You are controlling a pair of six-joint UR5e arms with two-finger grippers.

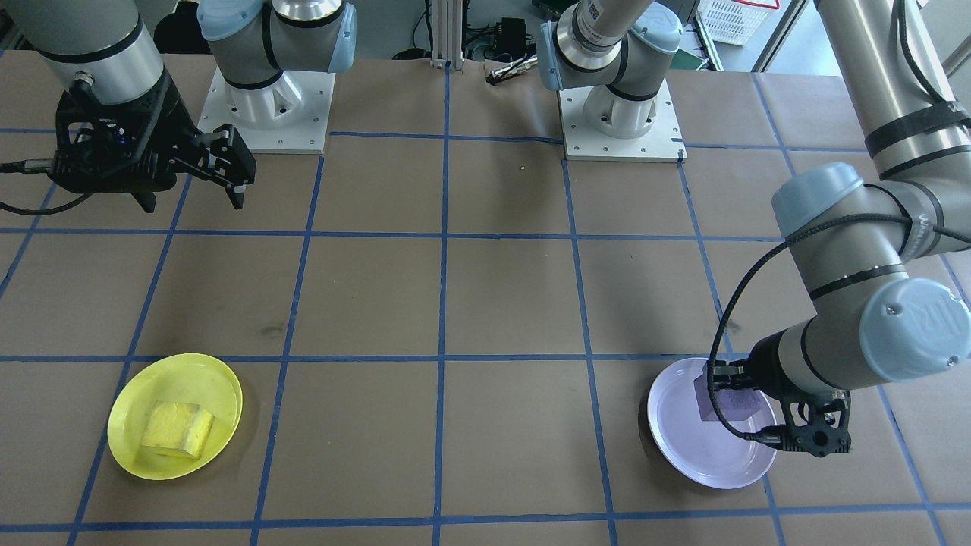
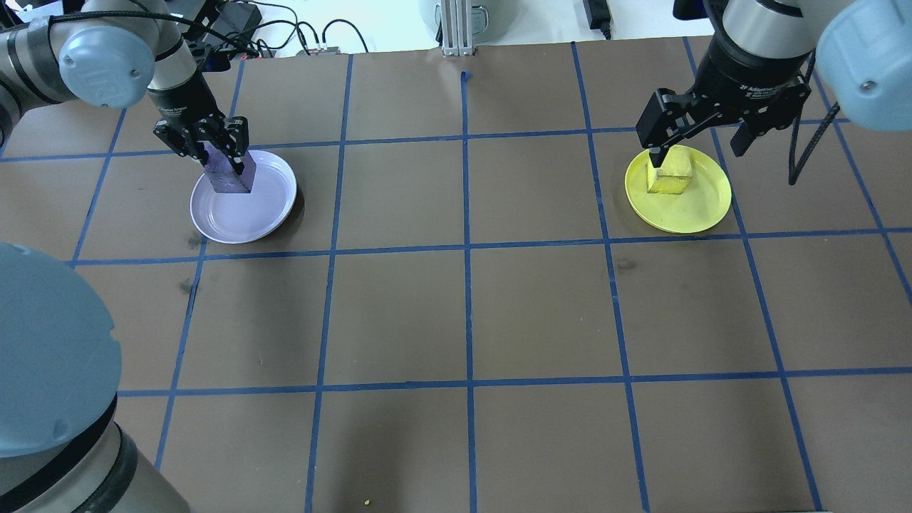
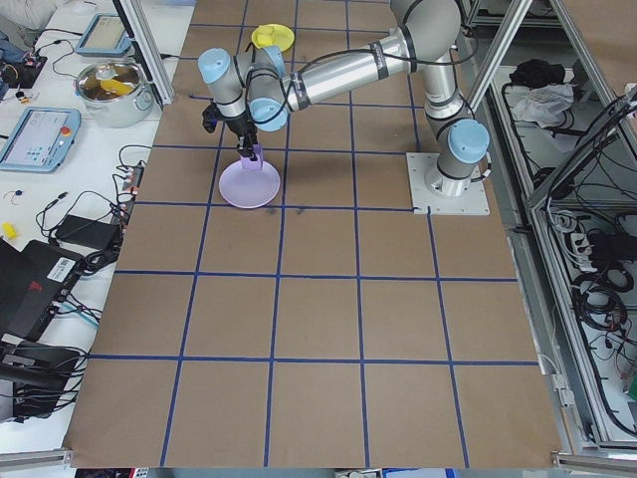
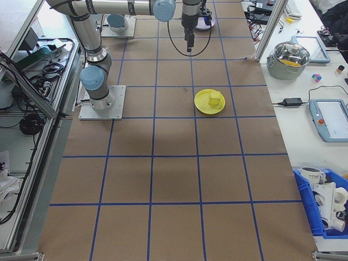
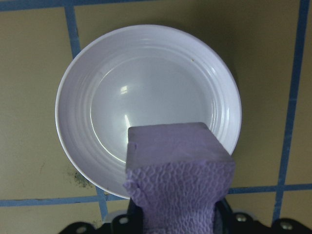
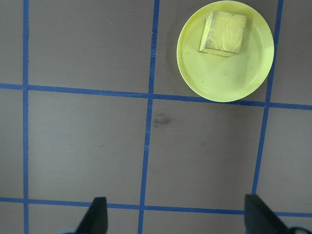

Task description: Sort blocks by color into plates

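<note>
A light purple block (image 2: 231,182) hangs over the pale lavender plate (image 2: 249,214), above the rim side nearest the arm, with my left gripper (image 2: 226,158) shut on it. The left wrist view shows the block (image 5: 178,185) close up, with the bare plate (image 5: 146,87) below it. A yellow block (image 2: 670,174) lies inside the yellow plate (image 2: 702,203). My right gripper (image 1: 220,171) is open, holds nothing, and is raised well above the table. In the right wrist view the yellow block (image 6: 223,33) and its plate (image 6: 224,78) sit far below the spread fingers.
Brown table paper carries a blue tape grid (image 2: 467,249). Both arm bases (image 1: 265,114) (image 1: 622,114) stand at the robot's edge. Beyond the table ends are a pot (image 4: 293,57), tablets and a blue bin (image 4: 326,201).
</note>
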